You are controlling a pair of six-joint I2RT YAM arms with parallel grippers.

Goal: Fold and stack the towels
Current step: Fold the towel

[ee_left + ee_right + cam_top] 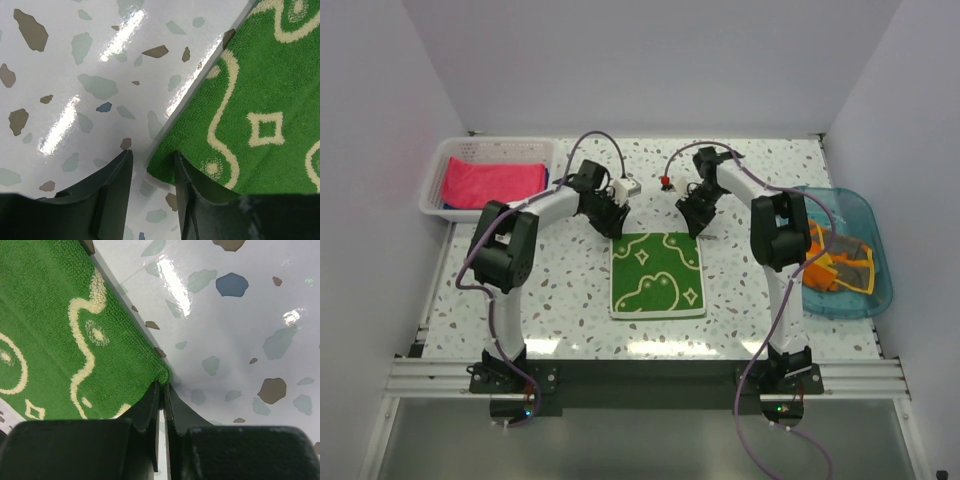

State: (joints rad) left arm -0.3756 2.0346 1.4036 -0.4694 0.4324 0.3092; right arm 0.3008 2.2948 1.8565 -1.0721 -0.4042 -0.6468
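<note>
Looking down from above, we see the green towel [658, 275] with its yellow pattern lying flat and unfolded in the middle of the speckled table [550, 300], both arms reaching to its far edge. The left gripper [612, 228] sits at the far left corner. From overhead its tips are hidden under its own body, but the left wrist view shows the two fingers [112, 192] spread partway, with the towel's corner lying in the gap between them and touching neither that we can make out. The right gripper [695, 228] is at the far right corner. In the right wrist view its fingers [150, 407] are pressed together, pinching the very tip of that corner, where the cloth puckers slightly. How much cloth is caught we cannot tell, since the fingers hide it. Both wrist views cut off most of the towel. A pink towel [490, 182] lies in the white basket [435, 190] at the far left of the table. A dark blue sliver shows at the pink towel's right edge, too small for us to identify. To the right, a clear blue tub [865, 215] holds a crumpled grey towel with orange trim [840, 265]. The right arm covers the tub's near-left part, and we cannot read any lettering on the cloth.
</note>
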